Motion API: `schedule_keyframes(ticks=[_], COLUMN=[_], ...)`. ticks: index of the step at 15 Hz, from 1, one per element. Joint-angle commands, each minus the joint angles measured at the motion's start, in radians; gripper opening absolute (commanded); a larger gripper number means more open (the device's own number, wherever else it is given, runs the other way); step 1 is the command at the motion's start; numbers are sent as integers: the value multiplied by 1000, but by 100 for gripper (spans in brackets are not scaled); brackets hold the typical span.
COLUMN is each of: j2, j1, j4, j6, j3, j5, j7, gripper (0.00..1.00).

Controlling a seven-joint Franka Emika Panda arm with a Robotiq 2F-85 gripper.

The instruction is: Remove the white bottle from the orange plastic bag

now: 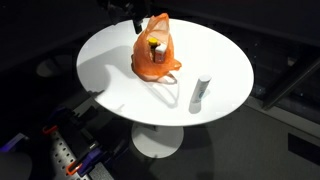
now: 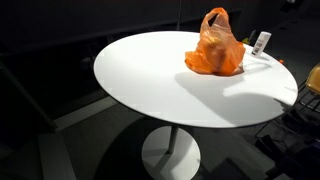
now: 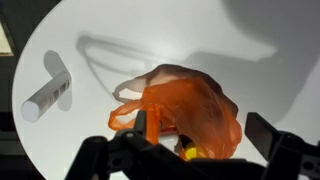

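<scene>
On the round tabletop [image 1: 110, 60], the white bottle [image 1: 200, 93] stands upright, well apart from the orange bag [image 1: 155, 52] and already outside it. It is a small plain cylinder with a darker band (any print is too small to read). I judge it light, stiff and smooth, so it may tip over; hold it across the middle of the body. Above the bag hangs the gripper [image 3: 200, 128], fingers wide apart, holding nothing.
</scene>
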Motion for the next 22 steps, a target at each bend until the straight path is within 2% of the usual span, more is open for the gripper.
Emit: schedule_keyframes(ticks=[1,6,12,13,17,22], j2=[147,321,474,429,446,486], j1=[-18,-28,-70,-68,-71,-70], j4=[108,230,373,309,317,312], j6=[47,71,55,77,77,199], j3=[-16,-40,-24,-18,-13,3], j5=[7,66,90,75,75,78], j7=[-25,-123,-185,-155,-155,-173], gripper=[100,100,100,100,100,100])
